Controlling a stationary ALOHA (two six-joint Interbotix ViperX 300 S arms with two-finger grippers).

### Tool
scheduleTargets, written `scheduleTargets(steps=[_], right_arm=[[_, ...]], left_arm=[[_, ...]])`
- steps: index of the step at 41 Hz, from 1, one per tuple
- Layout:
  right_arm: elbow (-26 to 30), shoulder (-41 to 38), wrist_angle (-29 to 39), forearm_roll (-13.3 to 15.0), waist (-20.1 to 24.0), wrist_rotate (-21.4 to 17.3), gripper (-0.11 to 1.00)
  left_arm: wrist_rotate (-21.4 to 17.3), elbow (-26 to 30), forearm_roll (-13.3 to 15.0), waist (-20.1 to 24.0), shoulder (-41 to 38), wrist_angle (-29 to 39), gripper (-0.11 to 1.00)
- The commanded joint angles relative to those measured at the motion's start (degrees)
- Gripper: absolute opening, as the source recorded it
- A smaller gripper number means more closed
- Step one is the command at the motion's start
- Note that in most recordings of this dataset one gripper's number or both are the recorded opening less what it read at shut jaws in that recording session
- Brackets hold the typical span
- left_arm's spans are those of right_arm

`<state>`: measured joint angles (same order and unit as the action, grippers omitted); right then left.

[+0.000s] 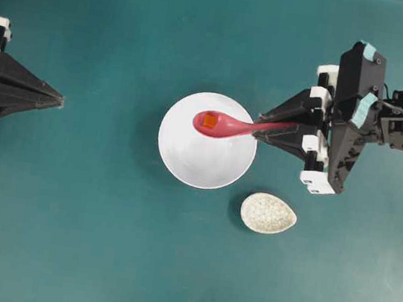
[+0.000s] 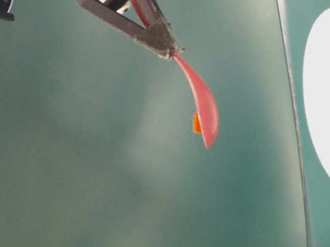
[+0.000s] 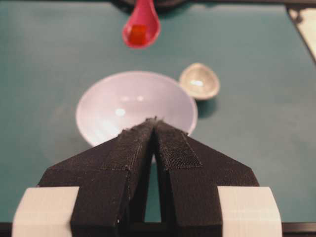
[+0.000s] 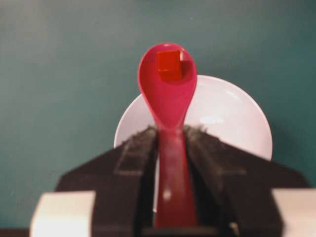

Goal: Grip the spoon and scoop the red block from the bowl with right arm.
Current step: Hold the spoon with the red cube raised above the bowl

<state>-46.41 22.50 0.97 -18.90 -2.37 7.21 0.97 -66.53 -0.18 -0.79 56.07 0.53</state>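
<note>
Clearly raised above the white bowl (image 1: 207, 140): glossy pink-red spoon (image 1: 227, 125), long axis running left-right in the overhead view, oval end pointing left, short handle pointing right into the right gripper (image 1: 255, 131). Clamped on that handle from both sides, jaws narrow, black pads pressed against it in the right wrist view. Sitting in the spoon's oval, toward its far tip: tiny orange-red cube, the red block (image 1: 209, 122), sharp-edged and matte against the shiny glaze. Seen from table level, spoon (image 2: 201, 103) hanging in the air with nothing touching its underside. Near and to the right of the bowl, apart from it: small speckled beige egg-shaped rest (image 1: 268, 213). Well off at the left edge: left gripper (image 1: 60, 101), jaws pressed together on nothing, fuzzy black pads meeting. Underneath everything, plain teal table (image 1: 69, 237).
</note>
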Motion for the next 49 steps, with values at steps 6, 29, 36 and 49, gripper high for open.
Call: scheduleTargets(steps=[6,29,36,49], right_arm=[[1.8,1.0,-0.2,1.2,0.2,0.1,0.25],[2.0,1.0,2.9,10.3,0.2,1.3,0.25],[2.1,1.0,2.8,10.2,0.2,1.3,0.25],[2.2,1.0,2.5,10.2,0.2,1.3,0.25]], left_arm=[[0.2,1.4,-0.1,0.1,-0.4,-0.3,0.02],[0.4,1.6,-0.1,0.1,0.5,2.7,0.02],[0.4,1.7,-0.1,0.1,1.1,2.9,0.02],[0.4,1.7,-0.1,0.1,1.5,3.0,0.02]])
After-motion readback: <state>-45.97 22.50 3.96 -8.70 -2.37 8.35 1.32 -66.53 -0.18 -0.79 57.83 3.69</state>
